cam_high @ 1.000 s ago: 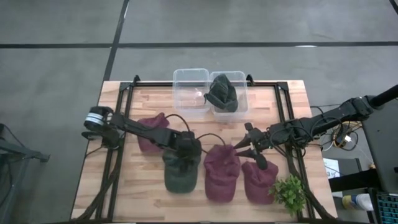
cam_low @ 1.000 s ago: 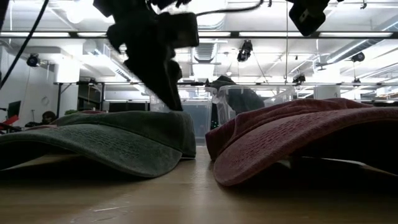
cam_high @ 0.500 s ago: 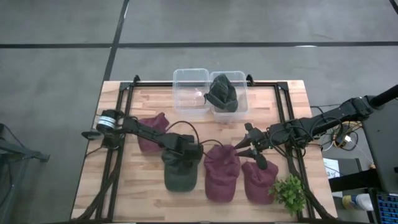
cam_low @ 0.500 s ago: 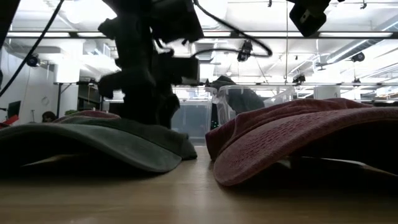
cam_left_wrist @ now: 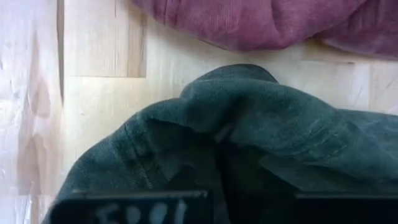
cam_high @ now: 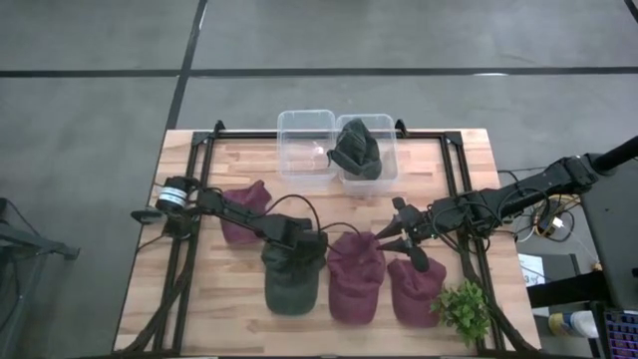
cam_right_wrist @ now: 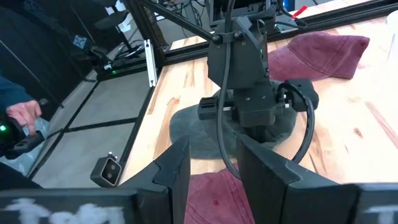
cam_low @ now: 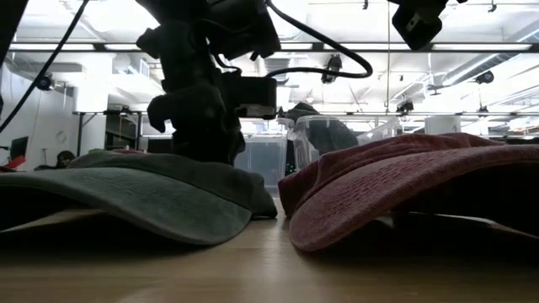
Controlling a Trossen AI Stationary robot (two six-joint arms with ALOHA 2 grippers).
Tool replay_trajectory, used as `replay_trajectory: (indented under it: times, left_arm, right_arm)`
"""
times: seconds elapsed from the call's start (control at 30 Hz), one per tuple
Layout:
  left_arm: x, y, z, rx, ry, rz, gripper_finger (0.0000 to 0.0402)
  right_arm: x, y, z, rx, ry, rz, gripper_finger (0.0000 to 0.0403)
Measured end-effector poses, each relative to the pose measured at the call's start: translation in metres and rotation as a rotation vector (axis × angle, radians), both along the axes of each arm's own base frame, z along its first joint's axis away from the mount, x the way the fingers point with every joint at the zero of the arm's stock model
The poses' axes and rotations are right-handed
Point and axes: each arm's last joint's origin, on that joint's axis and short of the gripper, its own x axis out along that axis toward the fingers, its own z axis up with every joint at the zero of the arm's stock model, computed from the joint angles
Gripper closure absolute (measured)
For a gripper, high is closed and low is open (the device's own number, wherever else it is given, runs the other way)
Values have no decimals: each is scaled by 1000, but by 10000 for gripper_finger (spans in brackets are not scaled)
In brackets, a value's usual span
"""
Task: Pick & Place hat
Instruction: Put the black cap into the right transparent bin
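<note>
On the table's middle, left hand (cam_high: pixel 291 242) is pinched tight onto the green hat (cam_high: pixel 292 279).

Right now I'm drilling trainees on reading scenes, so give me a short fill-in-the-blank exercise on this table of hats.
1. The left gripper has its fingers shut on the crown of the ____ hat.
2. One dark hat already lies inside a clear ____ at the table's far edge.
3. A small green ____ sits at the table's near right corner.
4. The right gripper hovers between two ____ hats.

Missing words: green; bin; plant; maroon
</note>
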Motion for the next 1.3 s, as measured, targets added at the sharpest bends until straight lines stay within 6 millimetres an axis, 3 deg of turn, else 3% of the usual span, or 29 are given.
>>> replay_trajectory:
  times: [0.2,0.97,1.1,1.3]
  left_arm:
    - [-8,1,19,-21,-21,34,401]
    - [-43,10,131,1,-267,206,401]
    - [-49,13,161,26,-267,232,401]
    - [-52,17,226,114,-402,318,401]
  right_arm:
    - [0,0,0,-2,1,1,275]
    - [0,0,0,-9,0,11,274]
    - [0,0,0,-9,0,11,273]
    - [0,0,0,-31,-8,19,273]
